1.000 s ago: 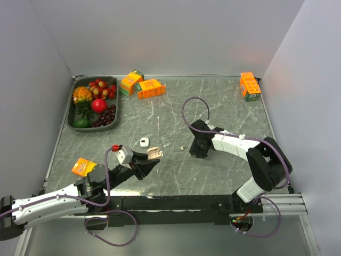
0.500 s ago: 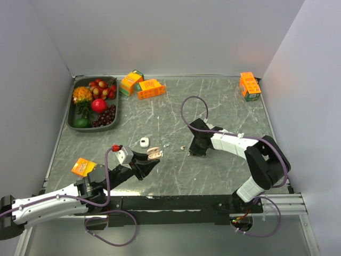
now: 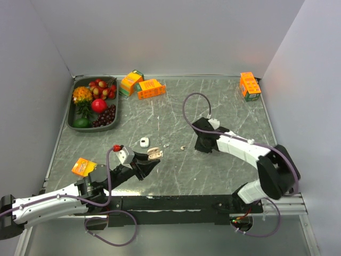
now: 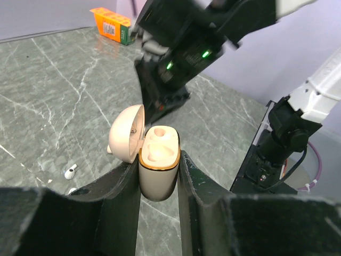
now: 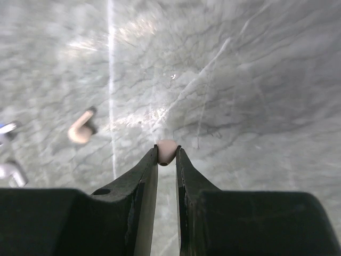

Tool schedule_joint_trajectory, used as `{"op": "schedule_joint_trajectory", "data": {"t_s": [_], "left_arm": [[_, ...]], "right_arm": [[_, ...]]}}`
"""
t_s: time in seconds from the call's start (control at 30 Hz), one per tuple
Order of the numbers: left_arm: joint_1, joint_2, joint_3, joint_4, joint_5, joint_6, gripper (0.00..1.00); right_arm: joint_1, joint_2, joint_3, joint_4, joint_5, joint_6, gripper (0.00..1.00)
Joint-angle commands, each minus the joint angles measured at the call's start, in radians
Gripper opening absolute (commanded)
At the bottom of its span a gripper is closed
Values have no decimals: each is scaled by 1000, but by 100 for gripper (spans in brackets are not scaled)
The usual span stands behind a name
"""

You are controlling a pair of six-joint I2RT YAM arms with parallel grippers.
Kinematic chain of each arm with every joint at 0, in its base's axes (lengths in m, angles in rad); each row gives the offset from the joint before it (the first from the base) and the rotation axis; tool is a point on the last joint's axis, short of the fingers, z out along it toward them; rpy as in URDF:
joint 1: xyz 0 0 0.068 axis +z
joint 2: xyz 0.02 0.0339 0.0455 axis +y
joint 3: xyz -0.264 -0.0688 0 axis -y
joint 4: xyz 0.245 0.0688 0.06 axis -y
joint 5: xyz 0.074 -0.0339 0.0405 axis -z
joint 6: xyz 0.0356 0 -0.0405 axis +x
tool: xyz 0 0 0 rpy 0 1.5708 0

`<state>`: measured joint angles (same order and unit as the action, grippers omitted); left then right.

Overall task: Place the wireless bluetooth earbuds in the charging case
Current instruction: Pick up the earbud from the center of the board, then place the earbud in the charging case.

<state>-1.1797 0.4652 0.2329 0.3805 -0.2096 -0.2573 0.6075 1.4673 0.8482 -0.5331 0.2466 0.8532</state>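
My left gripper (image 4: pixel 159 162) is shut on the cream charging case (image 4: pixel 158 173), held upright with its lid (image 4: pixel 126 133) swung open to the left; from above, the case (image 3: pixel 153 153) hangs over the table's near middle. My right gripper (image 5: pixel 167 154) is shut on a tiny pale earbud (image 5: pixel 167 151) pinched at its fingertips just above the marble. The right gripper (image 3: pixel 201 144) sits right of the case. Another earbud (image 5: pixel 81 129) lies loose on the table (image 3: pixel 183 147). One more earbud (image 4: pixel 70 172) lies right of the case.
A small white case (image 3: pixel 144 142) rests behind the held one. A dark fruit tray (image 3: pixel 71 114) stands at back left. Orange boxes sit at the back (image 3: pixel 151 88), back right (image 3: pixel 249 85) and near left (image 3: pixel 83 166). Walls enclose three sides.
My right gripper has shut on an earbud and pulled back slightly to the right, leaving other earbuds on the table. The left arm with the case has not moved.
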Motion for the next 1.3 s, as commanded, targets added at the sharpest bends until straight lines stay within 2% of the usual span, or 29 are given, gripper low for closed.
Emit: {"op": "schedule_joint_trajectory", "data": {"t_s": [0.0,0.23,0.37,0.6,0.77,0.9,1.03,1.27], "left_arm": [[-8,27,43,50,-22,7,1],[-6,92,40,115,2,29,1],[-8,112,33,165,19,56,1],[-8,171,32,265,47,139,1],[-6,237,39,355,73,158,1],[-6,297,57,402,64,165,1],[-3,351,72,465,18,150,1],[3,447,117,547,39,132,1]], "right_arm": [[26,-192,17,-4,120,-111,0],[115,-412,-9,100,123,-331,0],[181,-568,2,148,62,-483,0],[251,-670,90,131,-39,-658,0],[346,-740,75,217,-60,-769,0],[435,-774,16,337,8,-821,0],[550,-769,-40,464,164,-934,0],[655,-746,-110,680,318,-1016,0]]}}
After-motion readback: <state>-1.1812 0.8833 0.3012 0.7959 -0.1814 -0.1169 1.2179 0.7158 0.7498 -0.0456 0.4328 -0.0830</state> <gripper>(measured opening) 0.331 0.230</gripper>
